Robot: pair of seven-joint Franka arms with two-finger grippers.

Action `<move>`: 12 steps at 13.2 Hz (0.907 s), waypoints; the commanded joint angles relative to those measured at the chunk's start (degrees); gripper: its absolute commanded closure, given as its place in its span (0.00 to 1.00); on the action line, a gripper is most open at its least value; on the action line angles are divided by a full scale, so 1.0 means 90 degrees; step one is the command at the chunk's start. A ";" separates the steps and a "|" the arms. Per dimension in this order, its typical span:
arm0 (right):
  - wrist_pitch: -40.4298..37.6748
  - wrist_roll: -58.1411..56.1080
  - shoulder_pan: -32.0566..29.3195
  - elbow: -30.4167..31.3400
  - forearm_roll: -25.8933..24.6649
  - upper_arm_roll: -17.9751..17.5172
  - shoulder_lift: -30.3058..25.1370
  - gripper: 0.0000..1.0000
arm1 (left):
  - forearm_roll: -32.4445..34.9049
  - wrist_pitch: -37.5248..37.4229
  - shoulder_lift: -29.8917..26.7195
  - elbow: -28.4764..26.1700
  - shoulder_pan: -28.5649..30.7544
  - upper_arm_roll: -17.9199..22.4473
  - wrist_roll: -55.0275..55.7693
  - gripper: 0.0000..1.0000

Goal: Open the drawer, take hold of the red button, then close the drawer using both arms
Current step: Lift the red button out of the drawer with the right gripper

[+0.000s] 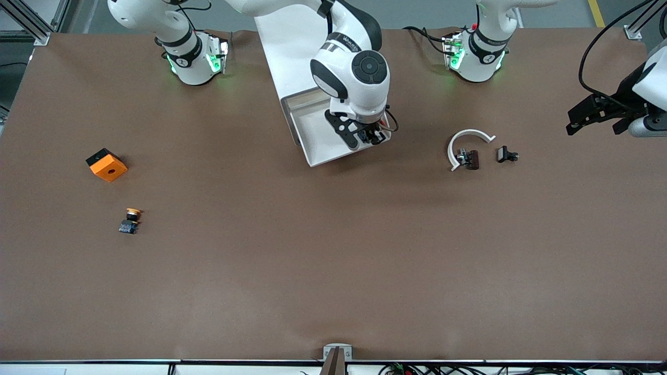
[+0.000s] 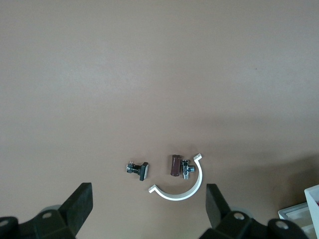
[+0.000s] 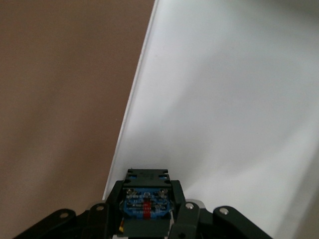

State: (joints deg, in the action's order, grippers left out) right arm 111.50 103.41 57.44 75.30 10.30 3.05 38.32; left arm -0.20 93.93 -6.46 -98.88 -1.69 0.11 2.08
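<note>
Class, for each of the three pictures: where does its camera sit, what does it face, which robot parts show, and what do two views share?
Front view: high across the table, facing both arm bases; shows the open drawer, the right gripper in it, the left gripper.
Left wrist view: looks down past its open jaws at the white clip.
Right wrist view: looks into the drawer; jaws shut on the button.
Shared: front and left wrist views both show the white clip.

A wide brown-covered table (image 1: 333,250) fills nearly the whole front view under soft, even light, with grey floor showing past its top edge, aluminium frame posts (image 1: 31,23) at the upper corners, a yellow floor stripe (image 1: 596,13) there, and tangled cables (image 1: 469,369) along the bottom edge.
</note>
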 commanded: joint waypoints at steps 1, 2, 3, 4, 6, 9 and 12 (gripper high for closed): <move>-0.0492 -0.0580 -0.0238 -0.0202 0.0165 0.0003 -0.0088 1.00 | 0.0149 -0.0183 -0.0035 0.0078 -0.0086 0.0057 -0.0124 0.00; -0.0823 -0.1007 -0.0384 -0.0367 0.0174 0.0003 -0.0146 1.00 | 0.0149 -0.0202 -0.0034 0.0078 -0.0096 0.0047 -0.0124 0.00; -0.1271 -0.1688 -0.0579 -0.0513 0.0174 -0.0006 -0.0214 1.00 | 0.0149 -0.0222 -0.0015 0.0078 -0.0106 0.0047 -0.0124 0.00; -0.1721 -0.2381 -0.0726 -0.0621 0.0203 0.0003 -0.0331 1.00 | 0.0140 -0.0212 0.0014 0.0078 -0.0135 0.0037 -0.0124 0.00; -0.1969 -0.3089 -0.1077 -0.0622 0.0204 0.0032 -0.0623 1.00 | 0.0120 -0.0202 0.0121 0.0165 -0.0183 -0.0060 -0.0066 0.00; -0.2377 -0.4464 -0.1663 -0.0554 0.0106 0.0072 -0.0869 1.00 | 0.0130 -0.0057 0.0423 0.0137 -0.0184 -0.0528 0.0158 0.00; -0.2516 -0.5744 -0.2347 -0.0302 -0.0225 0.0081 -0.1171 1.00 | 0.0140 0.0305 0.0901 0.0097 -0.0193 -0.1035 0.0946 0.00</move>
State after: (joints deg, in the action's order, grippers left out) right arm 89.32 57.92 39.65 69.57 9.88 4.64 30.57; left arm -0.20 95.20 -1.55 -98.95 -3.24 -6.60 6.38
